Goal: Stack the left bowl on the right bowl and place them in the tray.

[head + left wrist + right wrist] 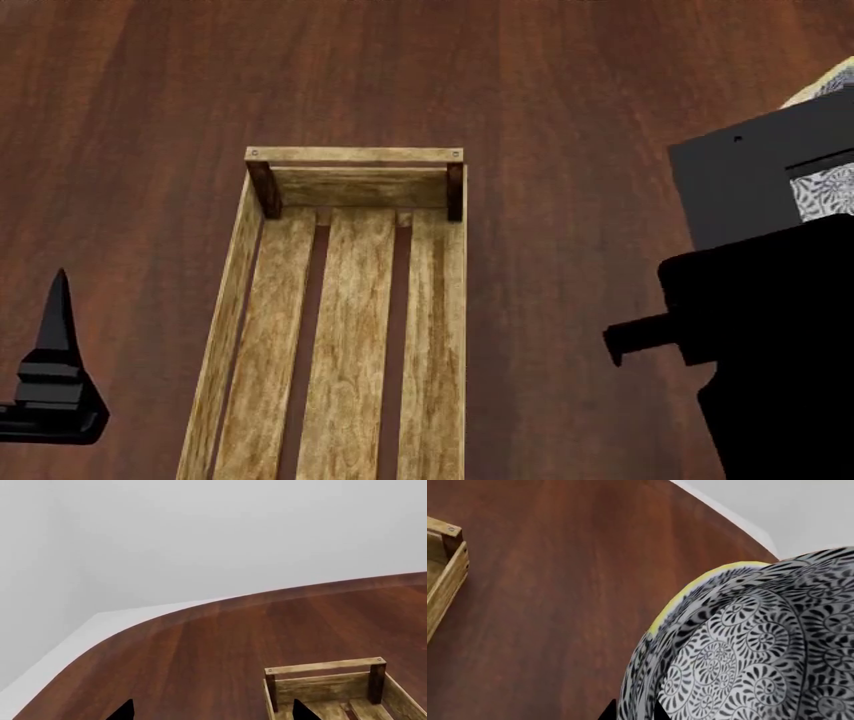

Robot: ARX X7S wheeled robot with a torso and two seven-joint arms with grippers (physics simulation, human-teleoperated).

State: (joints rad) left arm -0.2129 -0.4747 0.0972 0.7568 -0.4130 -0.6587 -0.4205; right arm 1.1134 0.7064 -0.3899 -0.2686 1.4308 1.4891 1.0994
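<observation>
The tray (350, 330) lies empty, its long axis running away from the robot. Right of it, the right gripper (632, 712) pinches the patterned bowl's (747, 660) rim; the left gripper (212, 711) hangs released.

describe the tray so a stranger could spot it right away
On the dark reddish wooden table, look straight ahead between the two arms. The tray is a long light-wood crate with a slatted floor, low plank sides and dark corner posts, and nothing lies in the part shown.
</observation>
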